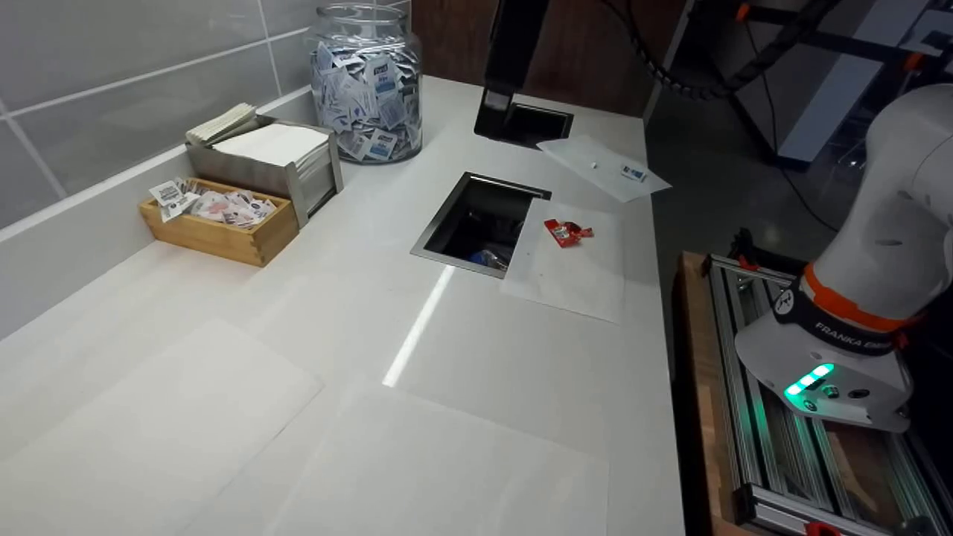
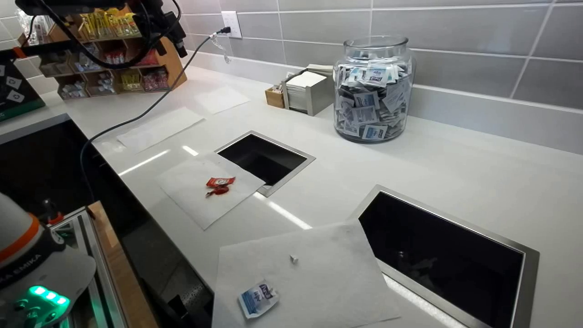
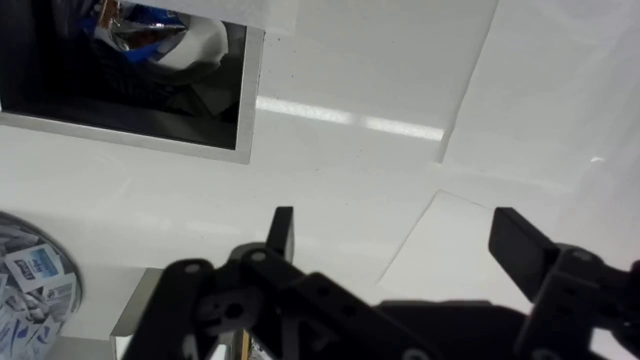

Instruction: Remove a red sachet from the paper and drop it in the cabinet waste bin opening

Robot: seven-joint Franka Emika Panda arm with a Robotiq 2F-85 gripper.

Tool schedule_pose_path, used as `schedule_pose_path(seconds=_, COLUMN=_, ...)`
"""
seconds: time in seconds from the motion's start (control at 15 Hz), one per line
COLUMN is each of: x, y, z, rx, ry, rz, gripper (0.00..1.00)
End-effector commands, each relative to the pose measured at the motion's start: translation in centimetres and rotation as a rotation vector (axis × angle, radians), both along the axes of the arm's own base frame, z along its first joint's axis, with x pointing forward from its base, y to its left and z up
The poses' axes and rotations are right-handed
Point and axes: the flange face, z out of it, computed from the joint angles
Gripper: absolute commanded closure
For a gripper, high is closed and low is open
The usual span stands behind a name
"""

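A red sachet [image 1: 563, 235] lies on a white paper [image 1: 569, 283], with a crumpled darker red piece [image 1: 582, 230] against it. The sachet [image 2: 221, 181] also shows on the paper [image 2: 191, 200] in an exterior view. The paper overlaps one edge of the waste bin opening [image 1: 454, 262], whose steel rim [image 2: 290, 176] shows in both exterior views. In the wrist view the opening [image 3: 250, 95] is at upper left with wrappers inside; the sachet is out of view there. My gripper [image 3: 395, 235] is open and empty above the counter. I cannot make out its jaws in the exterior views.
A second opening [image 2: 524, 273] lies beside a paper [image 2: 309, 291] with a wipe packet [image 2: 258, 299] and a small bit. A glass jar [image 1: 365, 97], a napkin holder [image 1: 316, 175] and a wooden box [image 1: 257, 238] stand along the wall. A cable [image 2: 136, 114] crosses the counter.
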Motion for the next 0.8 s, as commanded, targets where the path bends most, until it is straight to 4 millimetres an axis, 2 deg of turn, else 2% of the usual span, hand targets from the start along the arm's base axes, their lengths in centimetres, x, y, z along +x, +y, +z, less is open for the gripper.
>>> schedule_pose_path(seconds=0.0, x=-1.2, y=-0.8, z=-2.3, rx=0.001, ry=0.015, rz=-0.133, gripper=0.0)
schedule_pose_path(seconds=0.2, x=-2.4, y=-2.4, z=-4.7, rx=0.028, ry=0.026, rz=-0.235, gripper=0.0)
schedule_pose_path(seconds=0.6, x=-5.4, y=-7.7, z=-11.3, rx=0.061, ry=0.068, rz=-0.48, gripper=0.0)
schedule_pose_path(seconds=0.67, x=-5.4, y=-8.1, z=-11.7, rx=0.038, ry=0.033, rz=-0.447, gripper=0.0)
schedule_pose_path(seconds=0.73, x=-4.0, y=-7.1, z=-10.9, rx=0.038, ry=0.069, rz=-0.421, gripper=0.0)
